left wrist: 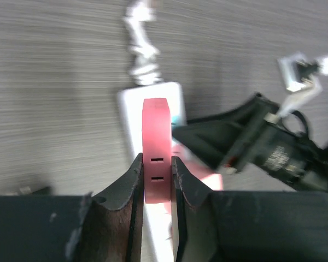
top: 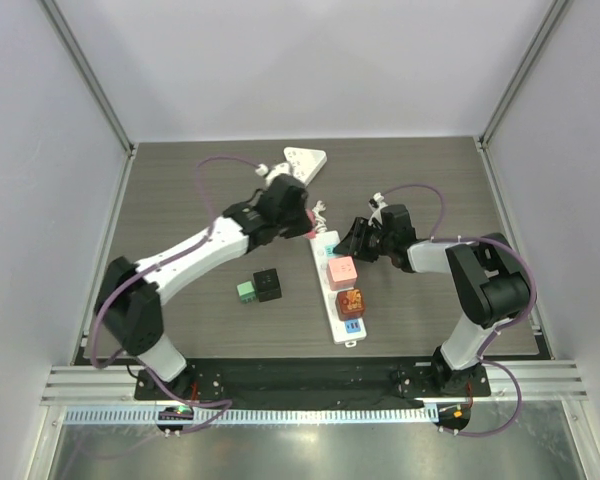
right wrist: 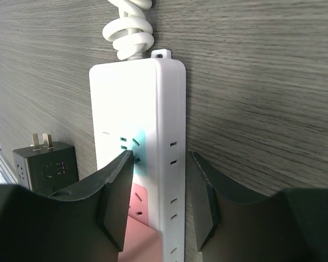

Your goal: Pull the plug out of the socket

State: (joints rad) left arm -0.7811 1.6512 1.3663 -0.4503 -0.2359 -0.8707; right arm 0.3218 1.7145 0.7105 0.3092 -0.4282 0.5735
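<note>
L gripper (left wrist: 156,162) clamped on pink rectangular plug (left wrist: 156,120); R gripper (right wrist: 159,166) part-open astride white plastic power strip (right wrist: 134,93). 2 loose plugs: green cube (top: 246,291), black cube (top: 268,285).

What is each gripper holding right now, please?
Left gripper: closed on the pink rectangular plug.
Right gripper: straddling the white plastic power strip; grip cannot be told.

One white power strip (right wrist: 136,98). Five plugs — pink plug (top: 341,271) and orange plug (top: 350,303) seated in it, green plug (top: 246,291) and black plug (top: 268,285) loose at its nine o'clock, another pink plug (left wrist: 156,125) in the left tool (left wrist: 156,161).
</note>
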